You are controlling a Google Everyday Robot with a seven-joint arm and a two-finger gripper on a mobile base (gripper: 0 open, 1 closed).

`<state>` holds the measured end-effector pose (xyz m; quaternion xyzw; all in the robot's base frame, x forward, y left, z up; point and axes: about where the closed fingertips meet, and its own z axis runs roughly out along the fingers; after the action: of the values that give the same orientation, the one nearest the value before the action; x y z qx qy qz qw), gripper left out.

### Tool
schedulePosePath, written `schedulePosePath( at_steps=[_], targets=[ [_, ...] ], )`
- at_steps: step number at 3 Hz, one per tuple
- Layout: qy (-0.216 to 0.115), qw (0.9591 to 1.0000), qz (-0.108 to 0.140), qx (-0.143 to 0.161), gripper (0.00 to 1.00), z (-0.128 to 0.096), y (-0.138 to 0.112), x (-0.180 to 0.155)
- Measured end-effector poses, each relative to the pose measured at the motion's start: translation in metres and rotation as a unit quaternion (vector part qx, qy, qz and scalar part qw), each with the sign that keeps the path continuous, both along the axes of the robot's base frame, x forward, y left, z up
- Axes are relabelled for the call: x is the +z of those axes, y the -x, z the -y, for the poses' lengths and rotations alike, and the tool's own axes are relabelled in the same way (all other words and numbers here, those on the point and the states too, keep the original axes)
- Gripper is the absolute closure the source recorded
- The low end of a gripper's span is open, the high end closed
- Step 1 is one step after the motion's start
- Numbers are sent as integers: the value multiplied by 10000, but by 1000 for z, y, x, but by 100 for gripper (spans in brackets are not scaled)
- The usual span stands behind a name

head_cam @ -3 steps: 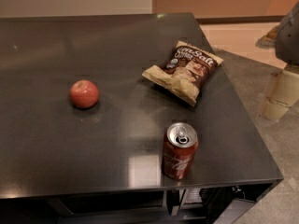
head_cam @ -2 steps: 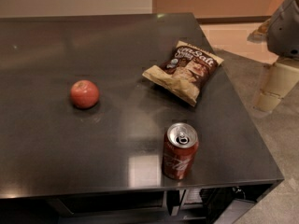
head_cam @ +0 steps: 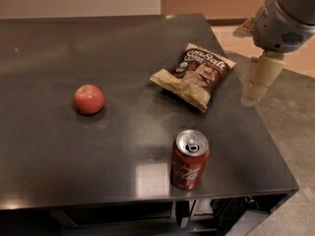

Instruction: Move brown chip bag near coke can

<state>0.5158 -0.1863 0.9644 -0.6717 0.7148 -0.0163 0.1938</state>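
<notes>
The brown chip bag (head_cam: 195, 74) lies flat on the dark table (head_cam: 59, 151), right of centre, its dark face with white lettering up. The coke can (head_cam: 189, 159) stands upright near the table's front edge, a short way in front of the bag and apart from it. My gripper (head_cam: 252, 98) hangs from the grey arm at the upper right, above the table's right edge. It is right of the bag, not touching it, and holds nothing that I can see.
A round red apple (head_cam: 89, 99) sits on the left half of the table. The table's right edge drops to a grey floor (head_cam: 290, 127). A pale wall runs behind the table.
The arm and gripper have moved left, from beyond the table's right edge toward the bag. The bag, can and apple have not moved.
</notes>
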Motion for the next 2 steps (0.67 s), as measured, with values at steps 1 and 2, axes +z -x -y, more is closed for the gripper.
schedulePosePath(
  at_steps=[1, 2],
  targets=[
    [-236, 9981, -104, 568, 0, -18, -33, -19],
    [-289, 9935, -205, 1084, 0, -33, -64, -42]
  ],
)
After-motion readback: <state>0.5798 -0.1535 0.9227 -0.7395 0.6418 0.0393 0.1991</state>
